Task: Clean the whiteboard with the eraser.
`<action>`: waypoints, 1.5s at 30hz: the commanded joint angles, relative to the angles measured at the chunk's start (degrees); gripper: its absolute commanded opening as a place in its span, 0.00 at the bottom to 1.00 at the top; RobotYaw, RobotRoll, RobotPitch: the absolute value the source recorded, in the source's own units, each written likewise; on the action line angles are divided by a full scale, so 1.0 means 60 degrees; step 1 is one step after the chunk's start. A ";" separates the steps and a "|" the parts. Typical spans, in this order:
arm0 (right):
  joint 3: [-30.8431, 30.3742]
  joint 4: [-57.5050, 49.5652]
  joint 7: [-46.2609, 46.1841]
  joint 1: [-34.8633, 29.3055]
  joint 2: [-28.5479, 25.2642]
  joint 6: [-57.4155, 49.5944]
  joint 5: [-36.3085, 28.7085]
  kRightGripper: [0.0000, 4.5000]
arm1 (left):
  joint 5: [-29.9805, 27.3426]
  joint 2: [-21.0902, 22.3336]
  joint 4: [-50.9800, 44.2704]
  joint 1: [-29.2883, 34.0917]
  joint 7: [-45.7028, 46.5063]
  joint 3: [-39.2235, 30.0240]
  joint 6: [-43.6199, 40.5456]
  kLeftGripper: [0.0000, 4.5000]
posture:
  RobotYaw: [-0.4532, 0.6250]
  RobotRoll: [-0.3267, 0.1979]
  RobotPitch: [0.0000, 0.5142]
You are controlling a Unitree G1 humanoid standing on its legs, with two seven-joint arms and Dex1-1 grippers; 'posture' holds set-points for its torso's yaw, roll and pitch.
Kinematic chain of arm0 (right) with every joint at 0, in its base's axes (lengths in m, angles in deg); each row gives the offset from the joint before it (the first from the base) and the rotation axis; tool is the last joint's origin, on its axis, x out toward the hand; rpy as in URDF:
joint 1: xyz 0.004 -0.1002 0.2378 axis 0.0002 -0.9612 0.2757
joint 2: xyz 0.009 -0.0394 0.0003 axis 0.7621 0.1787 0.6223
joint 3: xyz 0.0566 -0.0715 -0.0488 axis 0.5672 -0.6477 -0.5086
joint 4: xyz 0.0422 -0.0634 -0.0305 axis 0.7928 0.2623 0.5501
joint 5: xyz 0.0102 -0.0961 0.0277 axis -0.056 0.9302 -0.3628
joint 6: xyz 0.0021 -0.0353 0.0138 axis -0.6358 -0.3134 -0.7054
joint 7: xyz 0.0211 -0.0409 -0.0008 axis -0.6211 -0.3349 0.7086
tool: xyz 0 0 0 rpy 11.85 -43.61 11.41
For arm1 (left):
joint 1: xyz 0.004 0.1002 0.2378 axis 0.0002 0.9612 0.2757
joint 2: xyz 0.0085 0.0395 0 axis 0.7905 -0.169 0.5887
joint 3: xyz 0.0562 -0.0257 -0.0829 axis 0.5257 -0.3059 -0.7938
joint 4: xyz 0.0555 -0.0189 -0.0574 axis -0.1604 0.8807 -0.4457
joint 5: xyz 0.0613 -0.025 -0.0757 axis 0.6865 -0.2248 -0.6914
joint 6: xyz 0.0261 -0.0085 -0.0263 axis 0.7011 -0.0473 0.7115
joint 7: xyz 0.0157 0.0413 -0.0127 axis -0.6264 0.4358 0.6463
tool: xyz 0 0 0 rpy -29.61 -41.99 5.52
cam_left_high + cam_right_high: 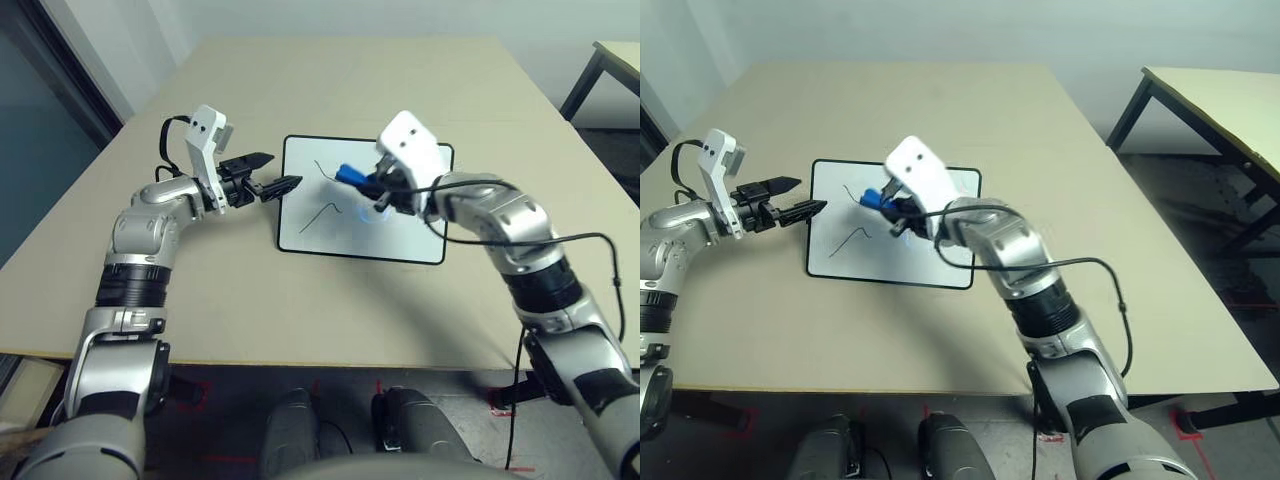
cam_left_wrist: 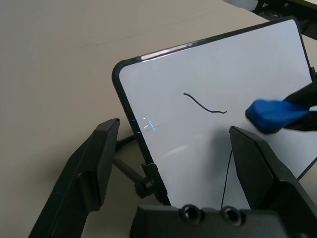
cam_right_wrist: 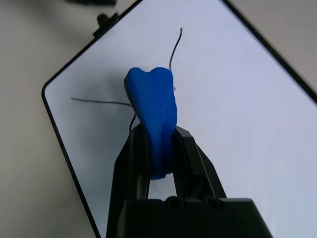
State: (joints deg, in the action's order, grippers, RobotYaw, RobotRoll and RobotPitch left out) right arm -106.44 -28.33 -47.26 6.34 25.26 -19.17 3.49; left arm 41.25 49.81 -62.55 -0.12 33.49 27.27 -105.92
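One whiteboard (image 1: 400,235) lies flat near the middle of the tan table (image 1: 330,80), its long axis running left to right, carrying two dark marker strokes on its left half. One blue eraser (image 3: 151,111) is clenched in the right gripper (image 3: 161,148) and juts out leftward over the board's left half, just beside both strokes, so this arm is plainly the nearer one. Released, with fingers spread, the left gripper (image 1: 278,172) straddles the board's left short edge.
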 commanded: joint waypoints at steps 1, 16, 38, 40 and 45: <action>-0.0680 0.0376 0.0151 0.0044 0.0068 0.0002 0.0494 0.14 | -0.0098 -0.0045 -0.0471 0.0261 0.0180 -0.0099 -0.0243 1.00 | 0.35 0.62 0.12; -0.0631 0.1989 -0.0142 0.1287 0.0230 0.0728 0.1867 0.14 | -0.0291 -0.0106 -0.1138 0.0615 0.0592 -0.0168 -0.0581 1.00 | 0.35 0.62 0.13; -0.1635 0.3073 0.0696 0.1887 0.0313 0.1458 0.2950 0.14 | -0.0388 -0.0061 -0.1370 0.0754 0.0710 -0.0188 -0.0955 1.00 | 0.36 0.62 0.15; -0.1638 0.3263 0.0768 0.1907 0.0399 0.1578 0.3035 0.14 | -0.0397 -0.0044 -0.1383 0.0810 0.0721 -0.0222 -0.0962 1.00 | 0.37 0.62 0.15; -0.2271 0.2131 0.1640 0.1267 0.0141 0.0955 0.3288 0.14 | -0.0421 0.0039 -0.1386 0.0866 0.0702 -0.0300 -0.0976 1.00 | 0.37 0.62 0.15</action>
State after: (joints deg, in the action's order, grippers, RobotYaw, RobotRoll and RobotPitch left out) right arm -117.09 -14.14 -39.54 16.17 26.89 -11.01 22.33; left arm 38.96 49.46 -70.40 4.45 37.79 26.05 -111.23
